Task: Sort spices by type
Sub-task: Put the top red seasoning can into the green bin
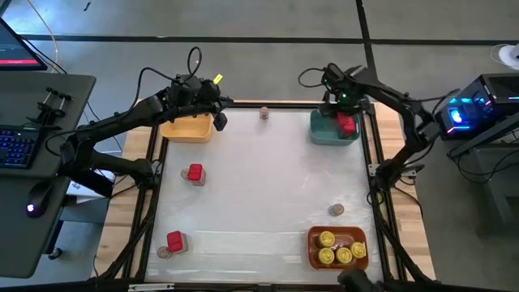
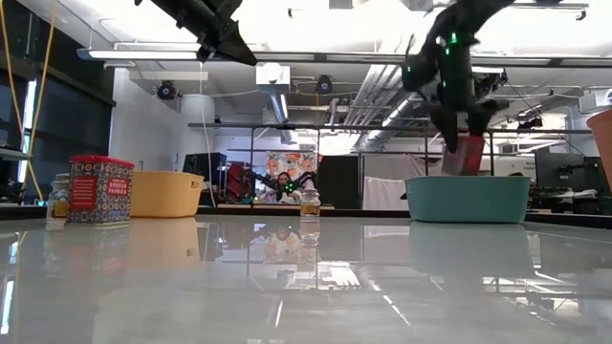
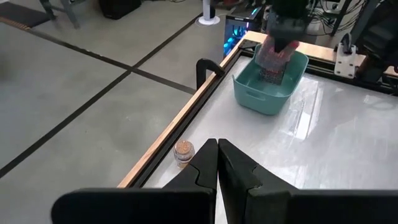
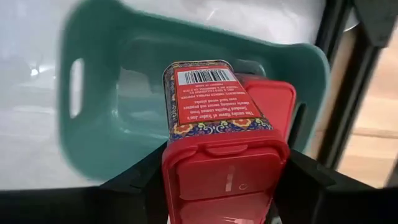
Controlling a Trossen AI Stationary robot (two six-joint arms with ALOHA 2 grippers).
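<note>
The white table (image 1: 259, 195) is lying mostly bare through its middle, giving me wide room there; everything else is sitting out along its rim. My right pincer (image 1: 347, 122) is hanging over the teal bin (image 1: 324, 134) at the one o'clock corner, hard against the dark frame rail, so that side is tight. I am pinching a red tin (image 4: 217, 134) between my right fingers, lid end toward my wrist, the barcoded end tipped down into the bin. A second red tin (image 4: 270, 102) is already lying inside, just beside mine.

My left pincer (image 1: 217, 113) is hovering over the edge of the yellow bin (image 1: 188, 128) at eleven o'clock, fingers pressed together on nothing.

Counting from above: two more red tins are standing loose, one at nine o'clock (image 1: 195, 173), one near seven (image 1: 174, 240). One small brown jar (image 1: 264, 113) is standing at twelve by the far edge, another (image 1: 336, 209) at four, and a third (image 1: 163, 252) is touching the seven o'clock tin. Four yellow-lidded jars (image 1: 326, 239) are sitting in the orange bin (image 1: 313, 250) at five o'clock, and I cannot tell whether anything lies in the yellow bin.
</note>
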